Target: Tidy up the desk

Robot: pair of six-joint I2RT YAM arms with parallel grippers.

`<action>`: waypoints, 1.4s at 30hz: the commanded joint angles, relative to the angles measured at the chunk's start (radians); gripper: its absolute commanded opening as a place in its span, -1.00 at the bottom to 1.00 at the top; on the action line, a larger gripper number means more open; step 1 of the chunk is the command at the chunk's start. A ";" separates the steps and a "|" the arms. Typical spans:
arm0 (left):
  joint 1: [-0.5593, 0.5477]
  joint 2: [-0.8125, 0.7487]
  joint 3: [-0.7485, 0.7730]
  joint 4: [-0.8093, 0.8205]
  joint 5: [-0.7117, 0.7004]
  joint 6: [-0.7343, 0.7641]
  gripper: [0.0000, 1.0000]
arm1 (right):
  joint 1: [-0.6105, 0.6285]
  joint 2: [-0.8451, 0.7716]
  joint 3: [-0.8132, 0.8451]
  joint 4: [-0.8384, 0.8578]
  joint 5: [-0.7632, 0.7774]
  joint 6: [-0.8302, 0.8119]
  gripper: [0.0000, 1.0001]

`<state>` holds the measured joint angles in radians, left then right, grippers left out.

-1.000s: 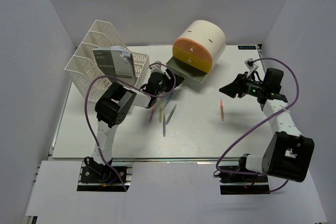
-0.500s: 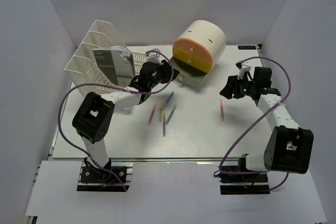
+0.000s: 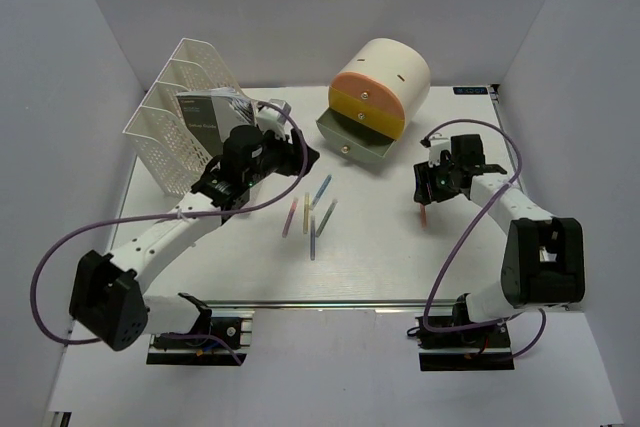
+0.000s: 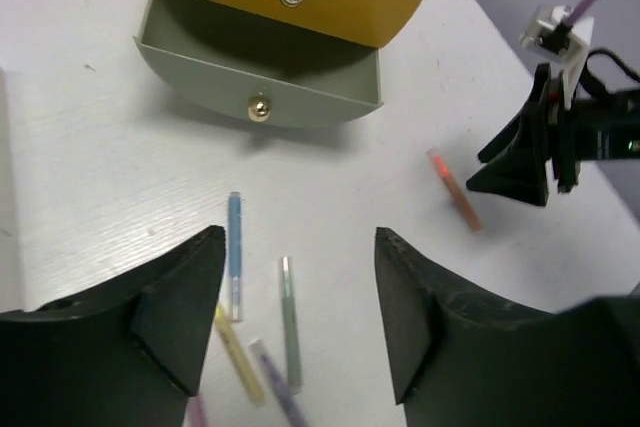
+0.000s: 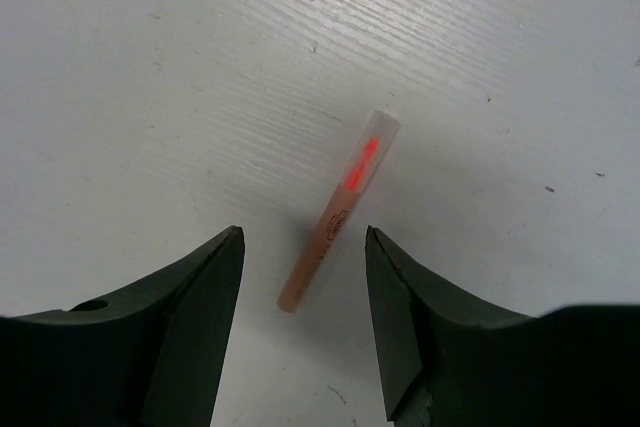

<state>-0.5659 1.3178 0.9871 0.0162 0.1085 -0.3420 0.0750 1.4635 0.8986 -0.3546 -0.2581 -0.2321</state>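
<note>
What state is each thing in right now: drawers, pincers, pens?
Grey bottom drawer: pulled open.
Yellow drawer: shut.
Left pincer: open, empty.
Right pincer: open, empty.
Orange pen: flat on the desk, below the right pincer.
Other pens: scattered loose on the desk.

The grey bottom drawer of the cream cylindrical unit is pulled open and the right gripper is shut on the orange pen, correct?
No. The grey drawer is open, but the right gripper stands open over the orange pen lying on the white desk; see the right wrist view.
</note>
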 commanded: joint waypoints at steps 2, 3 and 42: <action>0.003 -0.090 -0.076 -0.088 -0.030 0.162 0.48 | 0.023 0.032 -0.015 0.009 0.089 -0.013 0.15; 0.003 -0.103 -0.099 -0.081 -0.036 0.170 0.50 | 0.023 0.038 -0.015 0.011 0.105 -0.009 0.15; -0.006 -0.259 -0.122 -0.101 -0.115 0.224 0.52 | 0.052 0.017 0.008 -0.073 -0.076 -0.266 -1.00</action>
<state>-0.5667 1.0733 0.8722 -0.0967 -0.0250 -0.1131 0.1184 1.5780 0.8547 -0.3019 -0.1558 -0.3325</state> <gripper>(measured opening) 0.761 0.138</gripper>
